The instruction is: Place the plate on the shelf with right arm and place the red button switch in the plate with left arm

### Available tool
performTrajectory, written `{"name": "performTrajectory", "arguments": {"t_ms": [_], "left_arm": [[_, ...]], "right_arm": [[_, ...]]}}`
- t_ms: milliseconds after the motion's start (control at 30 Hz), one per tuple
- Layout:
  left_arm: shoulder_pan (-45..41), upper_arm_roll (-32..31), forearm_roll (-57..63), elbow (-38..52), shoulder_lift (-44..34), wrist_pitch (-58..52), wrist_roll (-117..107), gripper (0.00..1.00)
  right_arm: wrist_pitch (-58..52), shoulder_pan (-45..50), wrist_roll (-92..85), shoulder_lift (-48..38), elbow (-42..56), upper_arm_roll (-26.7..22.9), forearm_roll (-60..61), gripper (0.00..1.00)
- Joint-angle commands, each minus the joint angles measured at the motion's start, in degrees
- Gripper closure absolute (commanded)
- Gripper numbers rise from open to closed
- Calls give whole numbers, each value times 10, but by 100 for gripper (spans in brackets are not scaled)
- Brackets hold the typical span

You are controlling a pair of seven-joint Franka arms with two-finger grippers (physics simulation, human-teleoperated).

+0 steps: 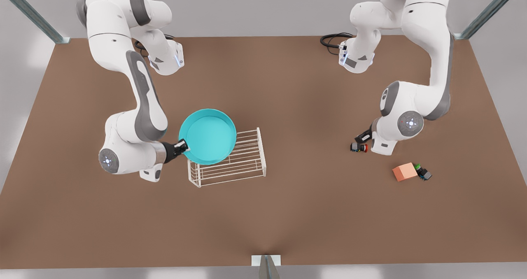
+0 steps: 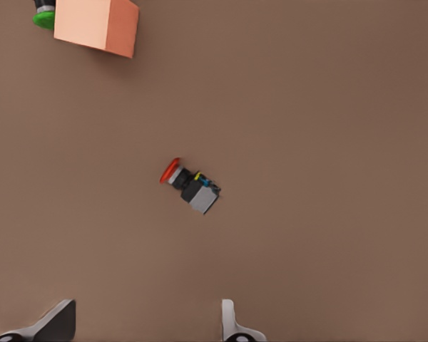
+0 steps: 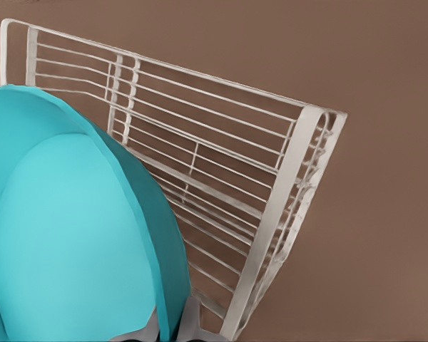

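Right claw (image 1: pixel 184 146) clamped on the rim of the turquoise plate (image 1: pixel 209 136), held over the white wire shelf (image 1: pixel 243 163) on the brown counter (image 1: pixel 288 213). Left claw (image 1: pixel 361 139) spread apart, hovering above the red button switch (image 2: pixel 189 187), lying apart from the orange block (image 1: pixel 403 172).

Turquoise plate (image 1: pixel 208 136) over shelf (image 1: pixel 243 163), red button switch (image 2: pixel 190 186) tabled

My front view looks steeply down from above the near edge onto the whole table (image 1: pixel 288 213), while my left wrist camera faces straight down, close over the red button switch (image 2: pixel 190 186), and my right wrist camera sits closer still behind the plate (image 3: pixel 71 242) over the shelf (image 3: pixel 271 185).
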Motion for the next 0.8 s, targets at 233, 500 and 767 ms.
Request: {"name": "performTrajectory", "arguments": {"t_ms": [233, 500, 767], "left_arm": [[3, 0, 55, -75, 50, 284, -818, 0], [6, 1, 127, -161, 71, 396, -860, 0], [9, 7, 148, -202, 87, 469, -859, 0]], "right_arm": [[83, 26, 171, 8, -21, 4, 57, 79], [73, 20, 168, -33, -21, -20, 43, 0], [-136, 4, 203, -75, 105, -140, -254, 0]]}}
